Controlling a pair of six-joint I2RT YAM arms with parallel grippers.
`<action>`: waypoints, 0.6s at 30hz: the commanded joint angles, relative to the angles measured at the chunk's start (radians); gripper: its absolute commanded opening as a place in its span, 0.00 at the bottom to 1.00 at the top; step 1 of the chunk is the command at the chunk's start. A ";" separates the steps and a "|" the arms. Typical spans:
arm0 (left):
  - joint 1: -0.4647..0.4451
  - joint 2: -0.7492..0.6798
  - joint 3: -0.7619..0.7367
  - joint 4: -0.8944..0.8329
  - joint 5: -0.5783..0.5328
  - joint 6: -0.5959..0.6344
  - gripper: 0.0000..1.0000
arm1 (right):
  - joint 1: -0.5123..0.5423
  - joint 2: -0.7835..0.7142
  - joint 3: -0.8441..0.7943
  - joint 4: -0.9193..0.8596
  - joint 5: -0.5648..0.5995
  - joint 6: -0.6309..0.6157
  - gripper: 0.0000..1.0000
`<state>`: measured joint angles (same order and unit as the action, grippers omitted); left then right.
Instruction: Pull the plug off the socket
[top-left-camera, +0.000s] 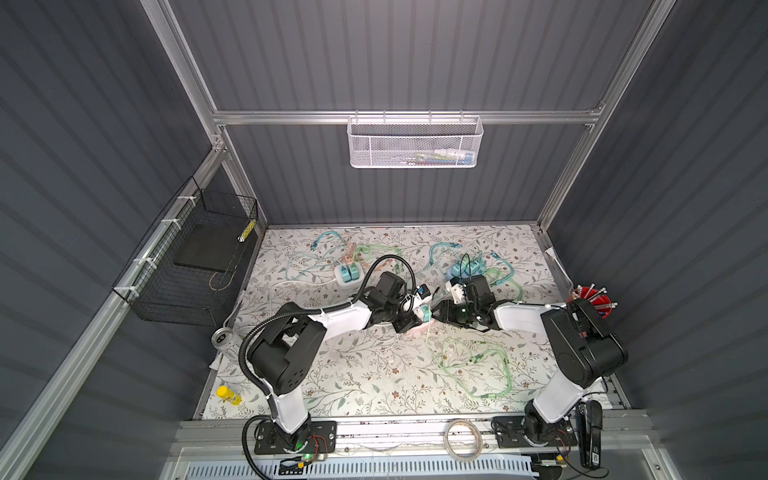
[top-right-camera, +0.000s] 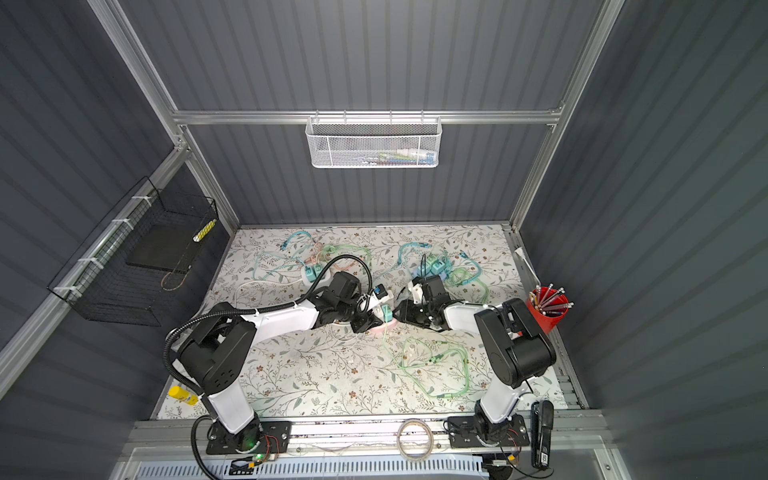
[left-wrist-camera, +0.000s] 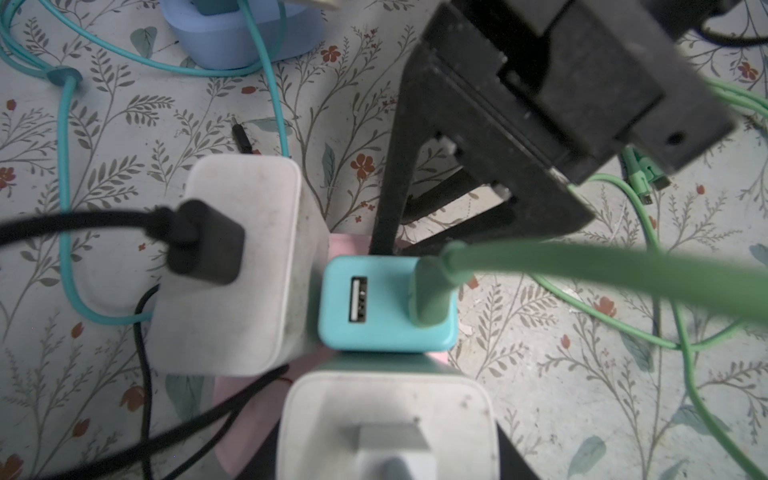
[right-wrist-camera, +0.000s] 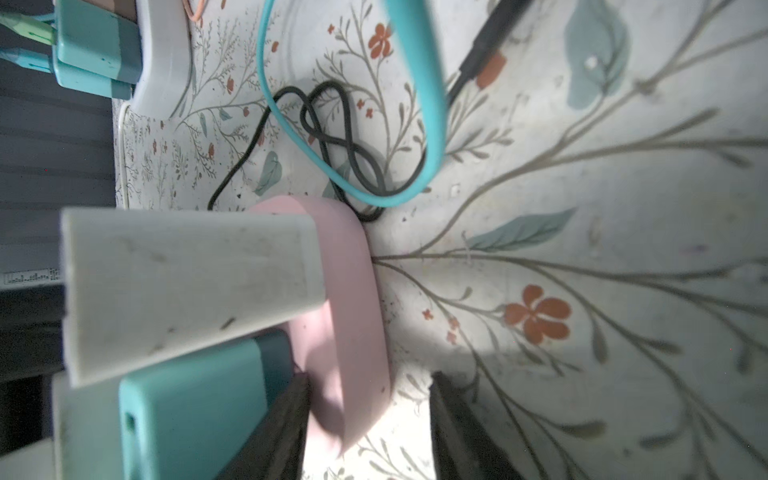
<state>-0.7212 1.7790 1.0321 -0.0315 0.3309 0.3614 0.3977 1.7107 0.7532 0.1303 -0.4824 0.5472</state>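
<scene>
One grubby white block plug (left-wrist-camera: 386, 407) is sitting in the rounded pink plastic socket (right-wrist-camera: 353, 291), between the jaws of the left claw (top-left-camera: 410, 322); whether they are pinching it is unclear. The right claw (right-wrist-camera: 370, 386) is straddling the socket's end, squeeze likewise unclear. Grasping is underway; next comes clamping firmly and pulling straight off.

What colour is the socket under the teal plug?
Pale pink socket, clearest in the right wrist view.
</scene>
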 joint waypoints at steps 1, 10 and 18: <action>-0.006 -0.011 0.011 0.074 0.047 -0.041 0.29 | 0.012 0.018 0.003 -0.072 0.046 -0.032 0.47; -0.011 -0.032 0.009 0.087 0.052 -0.033 0.24 | 0.021 0.019 0.026 -0.126 0.072 -0.064 0.48; -0.029 -0.039 -0.005 0.156 0.035 -0.058 0.19 | 0.034 0.034 0.025 -0.167 0.134 -0.081 0.47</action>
<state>-0.7307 1.7786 1.0267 -0.0067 0.3241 0.3374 0.4145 1.7107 0.7868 0.0765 -0.4278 0.4953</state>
